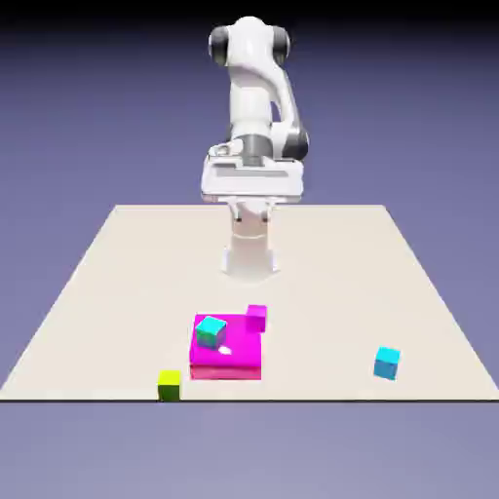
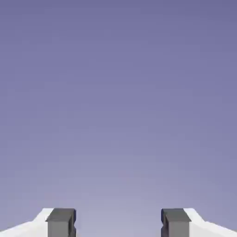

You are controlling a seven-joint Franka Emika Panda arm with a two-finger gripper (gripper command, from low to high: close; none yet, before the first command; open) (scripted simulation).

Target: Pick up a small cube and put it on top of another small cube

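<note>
The small cube point(image 1: 170, 385), lime in colour, sits near the table's front edge at the exterior view's left. A second small cube, teal point(image 1: 210, 331), rests on a flat magenta block point(image 1: 234, 361) just right of it. My gripper point(image 2: 118, 223) is open, its grey fingertips point(image 2: 61, 221) wide apart with nothing between them. The hand view shows only the blue-violet backdrop. In the exterior view the white hand point(image 1: 251, 180) hangs high above the table's far side, well away from every cube.
A small magenta cube point(image 1: 256, 315) stands at the far right corner of the magenta block. A cyan cube point(image 1: 387, 363) lies alone toward the front right. The robot's base point(image 1: 249, 255) stands at the table's far middle.
</note>
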